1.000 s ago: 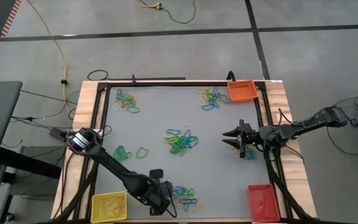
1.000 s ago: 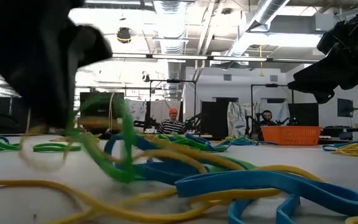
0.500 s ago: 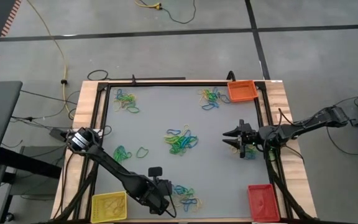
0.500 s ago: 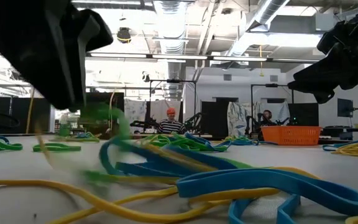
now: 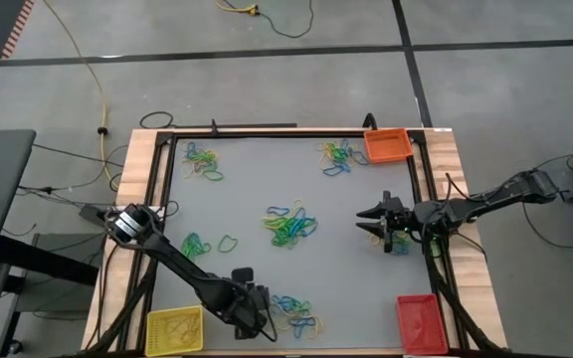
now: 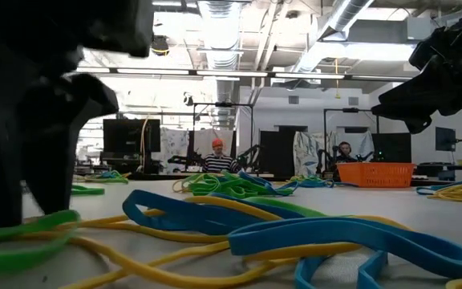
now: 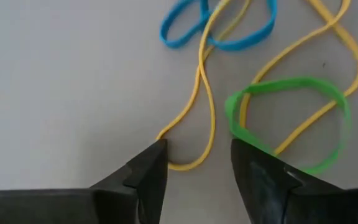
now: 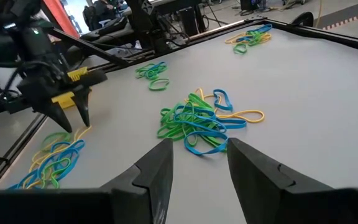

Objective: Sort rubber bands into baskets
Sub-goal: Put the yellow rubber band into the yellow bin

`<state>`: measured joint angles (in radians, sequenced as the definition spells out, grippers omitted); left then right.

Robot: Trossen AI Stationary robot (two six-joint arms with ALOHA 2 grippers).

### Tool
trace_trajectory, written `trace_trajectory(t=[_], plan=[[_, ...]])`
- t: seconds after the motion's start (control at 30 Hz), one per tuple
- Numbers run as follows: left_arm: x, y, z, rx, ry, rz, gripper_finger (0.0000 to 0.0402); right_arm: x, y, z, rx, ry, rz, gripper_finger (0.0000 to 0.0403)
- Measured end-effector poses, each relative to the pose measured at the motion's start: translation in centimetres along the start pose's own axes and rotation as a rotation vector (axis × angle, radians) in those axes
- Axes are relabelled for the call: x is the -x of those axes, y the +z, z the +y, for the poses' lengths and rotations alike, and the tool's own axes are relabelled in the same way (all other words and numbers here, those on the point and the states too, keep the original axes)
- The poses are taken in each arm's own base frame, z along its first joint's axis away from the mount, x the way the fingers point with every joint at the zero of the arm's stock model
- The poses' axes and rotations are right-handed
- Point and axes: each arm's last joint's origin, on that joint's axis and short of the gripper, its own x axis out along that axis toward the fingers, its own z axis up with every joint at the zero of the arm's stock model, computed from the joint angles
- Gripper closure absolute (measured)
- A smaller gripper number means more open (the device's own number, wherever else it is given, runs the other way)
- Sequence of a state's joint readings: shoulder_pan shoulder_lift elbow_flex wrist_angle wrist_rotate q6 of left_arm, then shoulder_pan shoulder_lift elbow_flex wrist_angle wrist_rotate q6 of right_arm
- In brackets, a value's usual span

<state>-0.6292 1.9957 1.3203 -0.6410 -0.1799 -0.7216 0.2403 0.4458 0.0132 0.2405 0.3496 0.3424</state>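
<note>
Left tool (image 5: 267, 316) is low over the table (image 5: 247, 214) at its near edge, just right of the yellow basket (image 5: 174, 329), at the left end of the near pile of rubber bands (image 5: 294, 313). In the left wrist view its fingers (image 7: 145, 171) stand spread, with the end of a yellow band (image 7: 201, 115) lying on the table between the tips; nothing is pinched. A green band (image 7: 291, 121) lies just beside one finger, and a blue band (image 7: 219, 31) lies beyond.

Right tool (image 5: 374, 221) hovers over the right part of the table, pointing toward the centre pile (image 5: 291, 225); its fingers (image 8: 157, 171) are spread and hold nothing.

Further piles lie at far left (image 5: 202, 162), far right (image 5: 336, 156) and left of centre (image 5: 197, 244). The orange basket (image 5: 387, 145) sits at the far right corner, the red basket (image 5: 418, 320) at the near right corner. Yellow bands are discernible in the yellow basket.
</note>
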Motion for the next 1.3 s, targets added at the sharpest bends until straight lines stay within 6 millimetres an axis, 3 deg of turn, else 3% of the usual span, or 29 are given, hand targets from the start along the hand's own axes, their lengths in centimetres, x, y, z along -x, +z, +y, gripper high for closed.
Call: trace_trajectory(t=[0.23, 0.47, 0.73, 1.0, 1.3], plan=[[-0.5, -0.2, 0.3, 0.016, -0.003, -0.027, 0.0272, 0.0, 0.0, 0.0, 0.0, 0.0, 0.0, 0.0223], [-0.6, -0.1, 0.4, -0.03, -0.008, -0.019, 0.0387, 0.0, 0.0, 0.0, 0.0, 0.0, 0.0, 0.0223], [0.5, 0.2, 0.9, -0.077, 0.068, 0.093, 0.0401, 0.0, 0.0, 0.0, 0.002, 0.0, 0.0, 0.0223], [5.2, 1.8, 0.6, -0.104, 0.201, 0.157, 0.0401, 0.0, 0.0, 0.0, 0.003, 0.0, 0.0, 0.0223], [13.5, 2.7, -0.9, -0.074, 0.359, 0.067, 0.0401, 0.0, 0.0, 0.0, 0.002, 0.0, 0.0, 0.0223]])
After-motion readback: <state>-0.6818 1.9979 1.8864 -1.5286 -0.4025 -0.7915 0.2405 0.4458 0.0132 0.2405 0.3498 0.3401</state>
